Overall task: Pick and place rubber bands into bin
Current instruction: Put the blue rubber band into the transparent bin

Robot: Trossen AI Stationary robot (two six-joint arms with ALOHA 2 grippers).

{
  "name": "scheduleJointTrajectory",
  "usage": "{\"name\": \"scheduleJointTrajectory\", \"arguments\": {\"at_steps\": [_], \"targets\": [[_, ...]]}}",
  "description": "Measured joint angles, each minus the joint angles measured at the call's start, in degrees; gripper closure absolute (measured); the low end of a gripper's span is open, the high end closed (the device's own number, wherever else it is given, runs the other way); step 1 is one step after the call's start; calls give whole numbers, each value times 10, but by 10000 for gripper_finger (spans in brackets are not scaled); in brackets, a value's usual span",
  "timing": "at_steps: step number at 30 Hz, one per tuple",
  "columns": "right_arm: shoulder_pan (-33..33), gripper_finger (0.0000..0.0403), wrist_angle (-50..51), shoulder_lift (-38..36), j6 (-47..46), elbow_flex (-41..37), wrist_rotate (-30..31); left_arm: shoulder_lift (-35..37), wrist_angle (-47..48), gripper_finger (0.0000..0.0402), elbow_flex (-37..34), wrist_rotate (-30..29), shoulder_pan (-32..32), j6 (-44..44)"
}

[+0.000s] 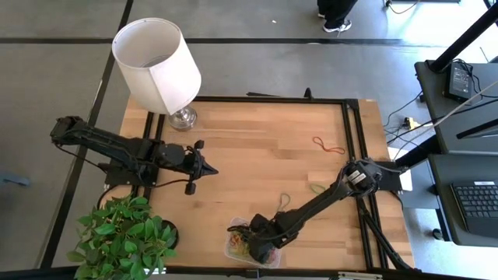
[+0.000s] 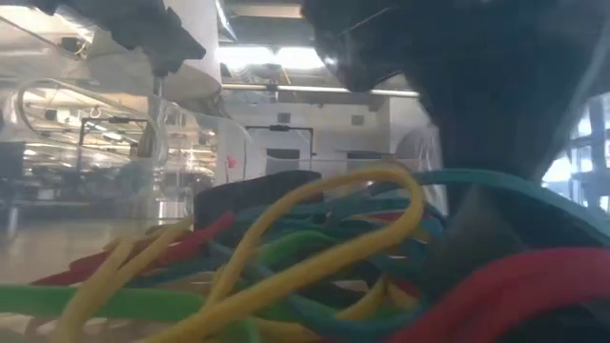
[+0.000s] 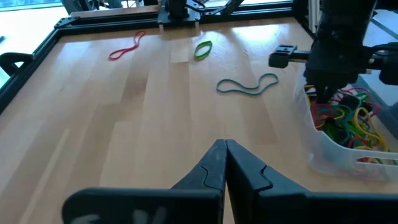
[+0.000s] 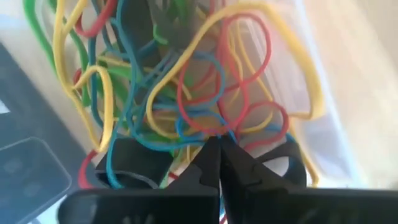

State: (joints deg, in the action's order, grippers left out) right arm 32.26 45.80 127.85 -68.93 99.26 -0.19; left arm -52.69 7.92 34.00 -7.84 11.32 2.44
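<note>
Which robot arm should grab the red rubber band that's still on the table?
The right one, probably. The red band lies on the right side, near that arm's base. The right gripper is over the bin; the left gripper waits shut, farther off.

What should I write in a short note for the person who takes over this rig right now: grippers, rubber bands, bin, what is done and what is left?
Right gripper: fingers shut, over the small clear plastic bin at the table's near edge; whether it pinches a band is not visible.
Left gripper: shut, empty, waiting over the left half of the wooden table.
Done: a tangled pile of red, yellow, green and blue rubber bands lies in the bin.
Left: three bands on the table, a red loop, a small green loop and a long teal band.
</note>
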Motion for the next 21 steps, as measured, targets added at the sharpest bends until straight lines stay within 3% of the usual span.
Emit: {"name": "scheduleJointTrajectory", "arguments": {"at_steps": [10,21], "targets": [[-37,403,21,0,92,0,5,0,0,399,0,0,0,-1],[-50,403,24,0,93,0,5,2,-15,400,0,29,5,-25]]}}
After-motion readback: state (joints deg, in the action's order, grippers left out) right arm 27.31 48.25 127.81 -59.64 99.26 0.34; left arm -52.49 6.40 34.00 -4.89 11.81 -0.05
